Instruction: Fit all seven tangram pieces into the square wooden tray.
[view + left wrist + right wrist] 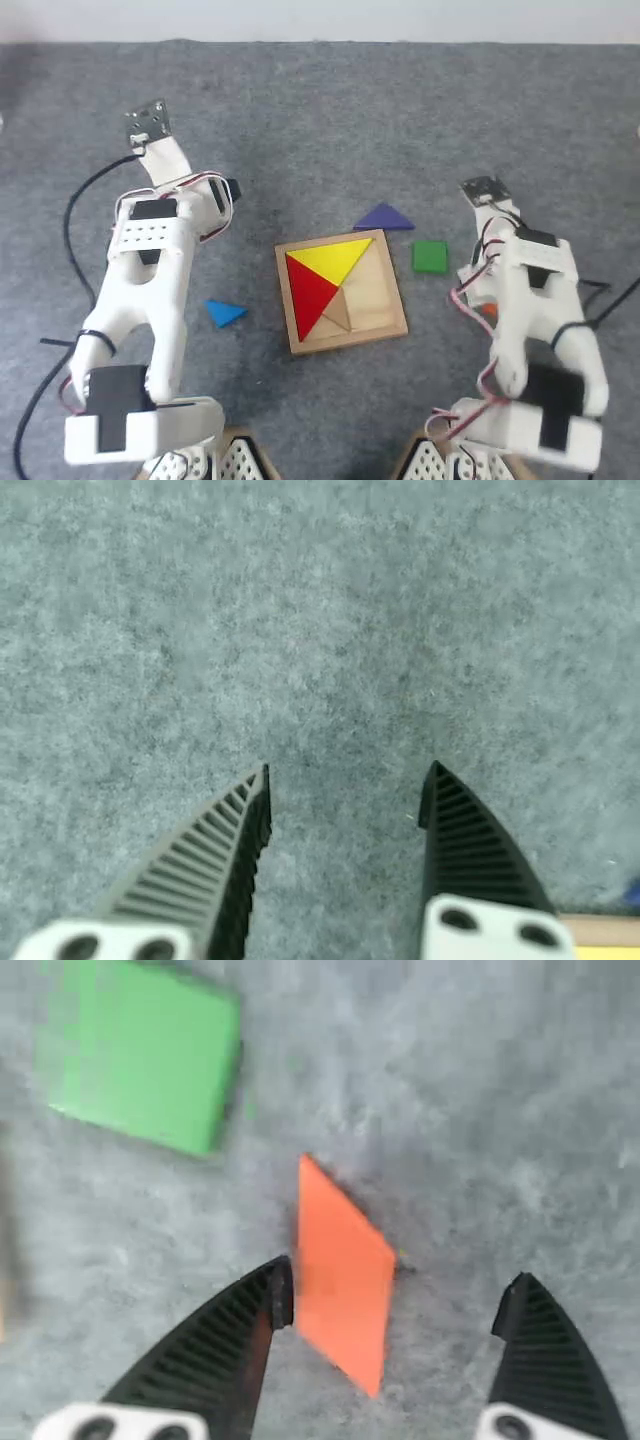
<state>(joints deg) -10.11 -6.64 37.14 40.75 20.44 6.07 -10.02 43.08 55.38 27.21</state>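
— While the left tool [350,770] hangs with jaws apart over bare worktop [320,600] left of the tray [396,326], what should the right arm mind?

— The blue triangle [224,313] lies left of the tray, which already holds the yellow triangle [330,258] and the red triangle [308,290]. Right of the tray sits the green square [430,256]. Farther right, the right tool [402,1272], jaws spread, is down at the flat orange piece [340,1280].

— And the grip?

— One tip sits at the piece's edge and the other stands clear of it. The arm should probably centre itself first, then close squarely across the narrow width, because a thin piece may slip.
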